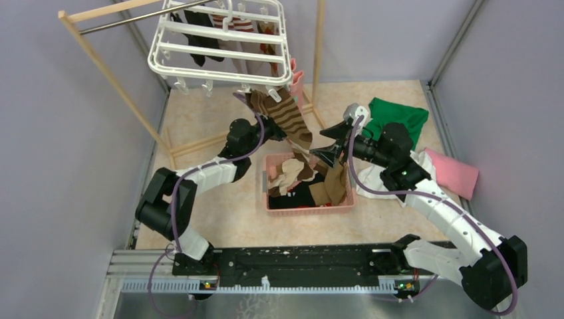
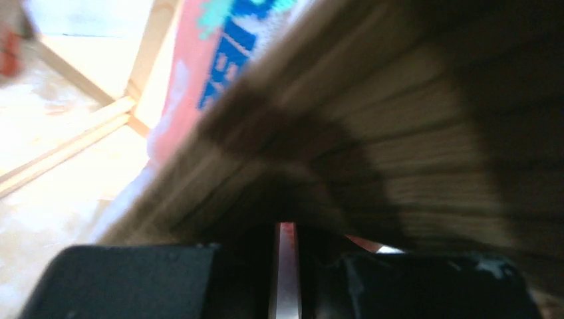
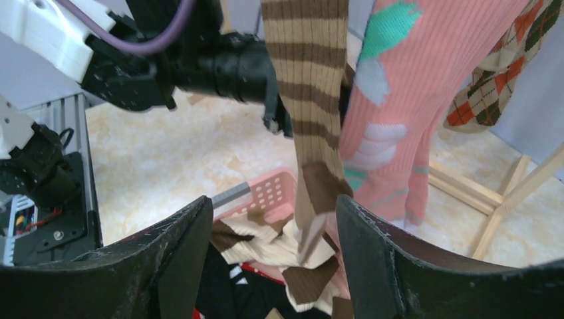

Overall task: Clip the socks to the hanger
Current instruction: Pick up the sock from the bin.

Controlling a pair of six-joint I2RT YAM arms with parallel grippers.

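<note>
The white hanger hangs from the rod at the back with several socks clipped on. A brown-cream striped sock dangles from its front edge over the pink basket. My left gripper is shut behind this sock, about midway down it. The cloth fills much of the left wrist view, behind the fingertips. My right gripper stands open at the sock's lower end, whose toe hangs between the fingers without touching them.
A pink-teal sock and an argyle sock hang just behind. More socks lie in the basket. Green, pink and white cloths lie to the right. The wooden rack stands at the back.
</note>
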